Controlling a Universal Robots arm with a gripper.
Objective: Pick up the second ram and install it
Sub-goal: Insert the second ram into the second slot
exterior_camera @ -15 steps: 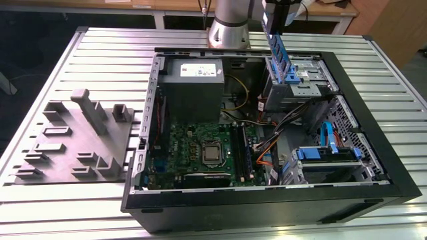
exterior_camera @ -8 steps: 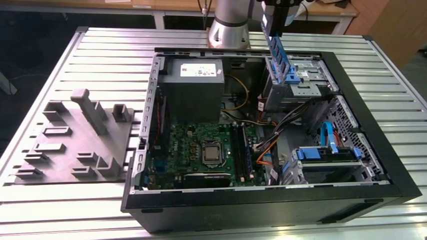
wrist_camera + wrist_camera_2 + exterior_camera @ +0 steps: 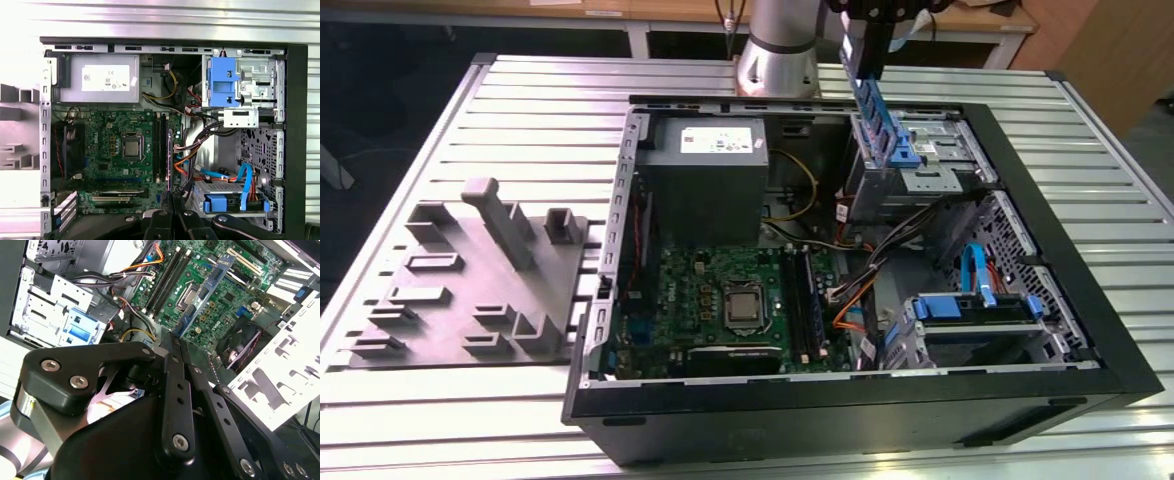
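My gripper [image 3: 176, 338] is shut on the second ram [image 3: 206, 289], a long thin blue-toned stick that sticks out from the fingertips. In the exterior view the ram [image 3: 865, 85] hangs high over the back of the open computer case [image 3: 854, 400], held by the gripper [image 3: 857, 40] above the drive cage. In the first wrist view the ram [image 3: 170, 160] shows edge-on, just beside the black memory slots [image 3: 160, 145] on the green motherboard [image 3: 105, 150]. It is well above the board and touches nothing.
A grey parts fixture [image 3: 480, 280] sits on the exterior view's left of the case. Inside are the power supply [image 3: 707, 150], a blue-and-silver drive cage [image 3: 914, 150], loose cables [image 3: 854, 300] beside the slots, and a lower drive bay [image 3: 974, 320].
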